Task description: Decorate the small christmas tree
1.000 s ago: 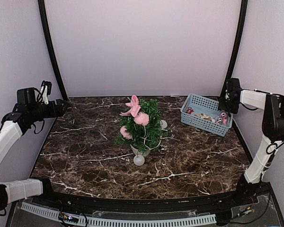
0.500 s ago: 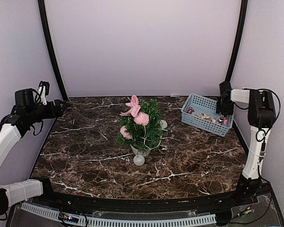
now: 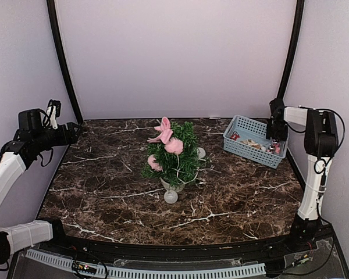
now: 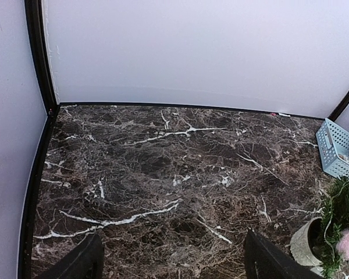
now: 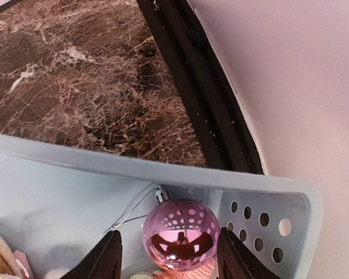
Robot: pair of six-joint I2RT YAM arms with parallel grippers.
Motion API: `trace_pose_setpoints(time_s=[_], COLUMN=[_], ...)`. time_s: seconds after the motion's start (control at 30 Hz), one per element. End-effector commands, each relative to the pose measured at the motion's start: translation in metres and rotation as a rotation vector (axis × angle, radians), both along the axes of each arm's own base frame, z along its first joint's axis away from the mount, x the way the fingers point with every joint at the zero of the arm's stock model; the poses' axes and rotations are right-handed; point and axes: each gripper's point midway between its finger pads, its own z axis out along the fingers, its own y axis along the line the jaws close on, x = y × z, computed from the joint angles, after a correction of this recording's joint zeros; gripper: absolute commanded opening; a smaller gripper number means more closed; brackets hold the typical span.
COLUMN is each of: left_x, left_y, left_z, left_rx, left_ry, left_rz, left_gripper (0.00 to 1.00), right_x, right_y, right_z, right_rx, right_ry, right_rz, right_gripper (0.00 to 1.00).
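The right gripper (image 5: 168,247) reaches into a light blue plastic basket (image 5: 134,170). Its two fingers stand partly open on either side of a shiny pink bauble (image 5: 180,231) with a silver cap and thread. One finger is just beside the ball and a gap shows at the other, so the ball is not clamped. The left gripper (image 4: 173,244) hovers over the dark marble table (image 4: 163,163), spread wide and holding nothing. The small christmas tree (image 3: 175,157) stands mid-table in a white pot (image 3: 173,185), well apart from the right gripper and ahead and to the right of the left one. It carries a pink bow (image 3: 163,131) and pink balls (image 3: 174,146). A white bauble (image 3: 171,196) lies just beside the pot.
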Motion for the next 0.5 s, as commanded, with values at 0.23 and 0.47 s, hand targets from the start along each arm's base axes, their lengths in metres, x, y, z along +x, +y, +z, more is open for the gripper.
trace_pose_setpoints(time_s=[0.23,0.47], left_x=[-0.005,-0.009], left_y=[-0.002,-0.028], left_z=[0.003,0.006], left_rx=[-0.009,-0.123], left_ry=[-0.018,-0.057], left_rz=[-0.014,-0.137], left_gripper=[0.85,0.84], right_x=[0.006,0.001], right_y=[0.004,0.016], right_z=[-0.007,-0.001], right_rx=[0.031,0.006], right_ry=[0.074,0.047], right_rz=[-0.046,-0.041], right_gripper=[0.56,0.67])
